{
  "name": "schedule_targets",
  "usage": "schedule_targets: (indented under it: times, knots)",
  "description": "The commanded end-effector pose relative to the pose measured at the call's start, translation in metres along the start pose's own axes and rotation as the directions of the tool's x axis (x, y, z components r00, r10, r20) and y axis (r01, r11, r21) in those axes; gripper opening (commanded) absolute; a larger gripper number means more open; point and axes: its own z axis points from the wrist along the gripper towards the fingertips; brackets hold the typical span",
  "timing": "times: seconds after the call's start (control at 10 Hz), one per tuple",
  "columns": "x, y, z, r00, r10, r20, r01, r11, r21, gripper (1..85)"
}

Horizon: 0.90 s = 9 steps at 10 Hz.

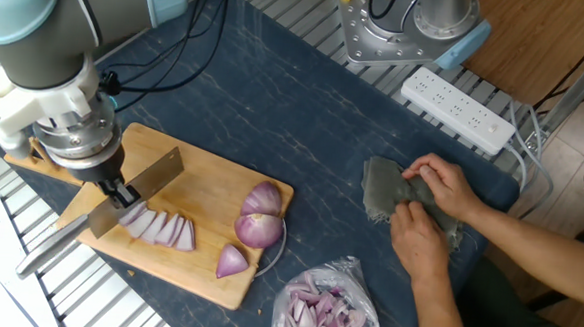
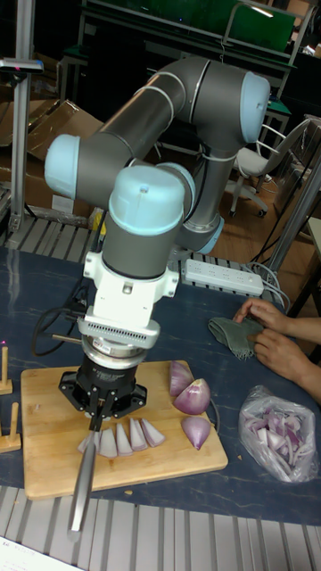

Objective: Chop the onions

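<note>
Gripper [image 1: 120, 191] clamped on my knife [image 1: 130, 188], blade resting at the left end of the onion slices [image 1: 158, 227] on the cutting board [image 1: 211, 184]. Mid-chop, I judge. Uncut onion pieces [image 1: 260, 217] sit to the right; next I'd lift and step the blade along.

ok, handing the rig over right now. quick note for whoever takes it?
Claw: shut on the knife, blade over the left end of the cutting board, at the row of slices.
Onions: the slices lie fanned on the board; two larger halves and one wedge sit uncut at the board's right.
Done: one piece sliced.
Left: chop the halves and the wedge.
Note: a person's hands are on a grey cloth on the table, right of the board; a bag of onion bits lies near them.
</note>
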Motion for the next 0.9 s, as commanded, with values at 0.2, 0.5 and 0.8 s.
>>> schedule_targets:
  times: [0.2,0.5,0.8]
  knots:
    - [-0.007,-0.004,0.004,0.999,-0.020,0.030,0.020,1.000,0.000,1.0]
    - [0.006,-0.013,-0.028,0.997,-0.077,-0.002,0.077,0.996,0.032,1.0]
    - [0.015,-0.023,-0.038,0.994,-0.112,-0.004,0.113,0.992,0.052,1.0]
